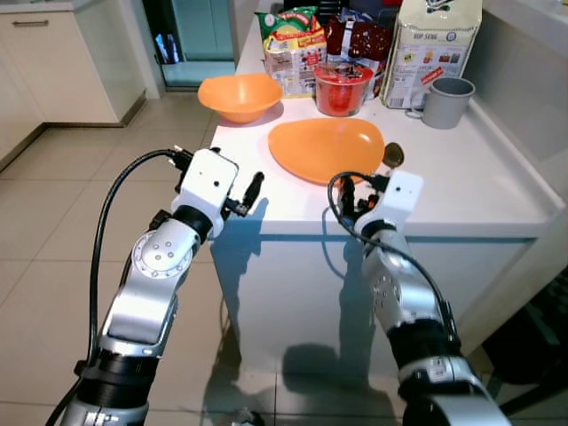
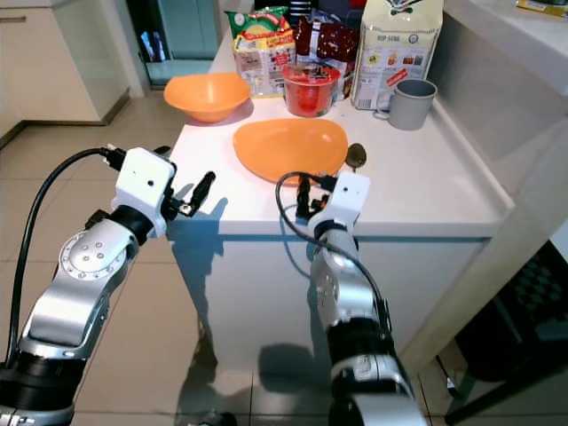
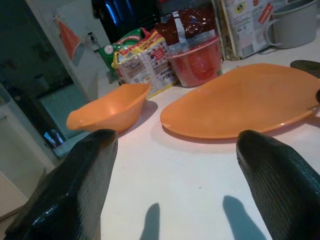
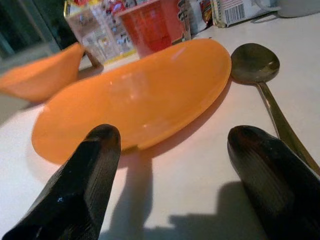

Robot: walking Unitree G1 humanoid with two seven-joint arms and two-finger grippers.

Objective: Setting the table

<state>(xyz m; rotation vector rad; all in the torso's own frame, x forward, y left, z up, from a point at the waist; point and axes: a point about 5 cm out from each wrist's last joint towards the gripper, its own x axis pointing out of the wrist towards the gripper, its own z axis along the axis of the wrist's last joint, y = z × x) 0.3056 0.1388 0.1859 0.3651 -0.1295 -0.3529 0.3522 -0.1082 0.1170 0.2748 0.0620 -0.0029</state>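
Observation:
An orange plate (image 1: 327, 148) lies near the front of the white counter (image 1: 461, 191), with a dark metal spoon (image 4: 256, 64) to its right, almost touching its rim. An orange bowl (image 1: 240, 96) sits further back on the left. My left gripper (image 3: 177, 145) hovers open at the counter's front left edge, pointing at the plate and bowl. My right gripper (image 4: 175, 134) is open just in front of the plate's near rim, low over the counter. Neither holds anything.
Behind the plate stand a red tub (image 1: 343, 89), snack bags (image 1: 291, 40), a tall carton (image 1: 435, 44) and a grey mug (image 1: 446, 100). A wall ledge runs along the counter's right side. Tiled floor (image 1: 53, 213) lies to the left.

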